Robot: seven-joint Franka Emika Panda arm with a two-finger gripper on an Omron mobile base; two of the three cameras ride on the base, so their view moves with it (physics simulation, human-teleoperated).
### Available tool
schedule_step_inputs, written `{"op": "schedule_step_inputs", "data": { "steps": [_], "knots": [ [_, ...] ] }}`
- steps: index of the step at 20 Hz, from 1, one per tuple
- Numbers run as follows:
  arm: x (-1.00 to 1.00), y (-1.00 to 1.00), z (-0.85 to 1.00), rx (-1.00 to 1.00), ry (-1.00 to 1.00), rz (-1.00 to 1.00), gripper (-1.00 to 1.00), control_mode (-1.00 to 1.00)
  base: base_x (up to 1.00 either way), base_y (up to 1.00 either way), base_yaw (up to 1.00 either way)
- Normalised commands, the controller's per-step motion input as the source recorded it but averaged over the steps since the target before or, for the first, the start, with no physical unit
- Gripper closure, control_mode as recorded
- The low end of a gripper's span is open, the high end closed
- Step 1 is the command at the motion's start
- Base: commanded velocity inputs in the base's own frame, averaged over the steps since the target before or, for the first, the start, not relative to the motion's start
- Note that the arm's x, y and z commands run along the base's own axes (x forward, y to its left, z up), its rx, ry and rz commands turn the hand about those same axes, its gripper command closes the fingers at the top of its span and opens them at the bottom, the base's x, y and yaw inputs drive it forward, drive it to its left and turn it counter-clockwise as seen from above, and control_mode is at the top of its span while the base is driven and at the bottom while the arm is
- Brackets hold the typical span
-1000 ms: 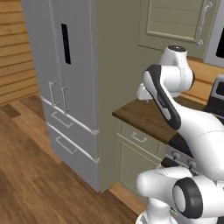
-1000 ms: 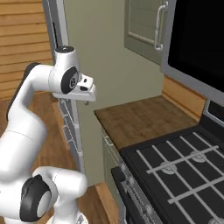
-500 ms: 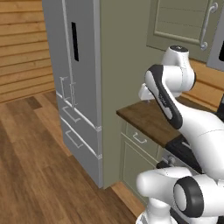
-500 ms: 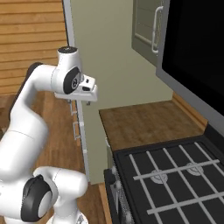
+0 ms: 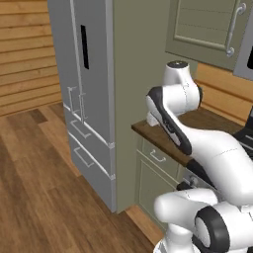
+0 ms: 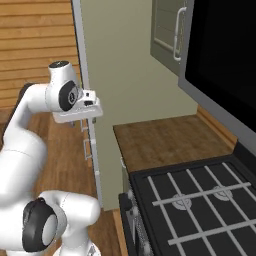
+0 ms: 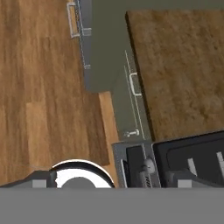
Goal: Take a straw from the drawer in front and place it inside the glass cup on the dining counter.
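A sage-green drawer (image 5: 158, 156) with a small silver bar handle sits shut under a short brown wood countertop (image 5: 207, 123). From above, its handle (image 7: 134, 84) lies beside the countertop's edge. My arm is folded high, and the gripper (image 6: 80, 117) hangs above the floor in front of the cabinet. It points straight down, is open and holds nothing. Its hand (image 5: 152, 118) peeks out from behind the forearm. The straw, the glass cup and the dining counter are out of view.
A grey steel fridge (image 5: 84, 84) with lower drawers stands left of a tall grey-green panel (image 6: 125, 65). A black stove (image 6: 195, 200) adjoins the countertop on the right, under a dark microwave (image 6: 225, 55). Green wall cabinets (image 5: 207, 24) hang above. Plank floor (image 7: 39, 87) lies open to the left.
The whole picture has shifted in both base views: the base has moved, bringing the stove and the green drawer closer. The arm has moved slightly lower and to the left, still folded, and the gripper stays open.
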Motion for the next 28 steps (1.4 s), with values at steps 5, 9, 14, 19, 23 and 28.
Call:
{"op": "schedule_step_inputs", "data": {
  "steps": [5,9,14,19,23,28],
  "knots": [
    [0.0,0.56,-0.72,-0.44,-0.02,0.0,-1.0,-1.0,0.0,0.0,0.0],
    [0.03,0.32,-0.75,-0.39,0.0,0.0,-1.0,-1.0,0.0,0.0,0.0],
    [0.03,0.07,-0.83,-0.36,0.0,0.0,-1.0,-1.0,0.0,0.0,0.0],
    [0.25,0.0,-0.82,-0.3,0.0,0.0,-1.0,-1.0,0.0,0.0,0.0],
    [0.43,0.0,-0.77,-0.31,-0.06,-0.03,-1.0,-1.0,0.0,0.0,0.0],
    [0.55,-0.02,-0.5,-0.26,-0.12,-0.11,-1.0,-1.0,0.0,0.0,0.0]
  ]
}}
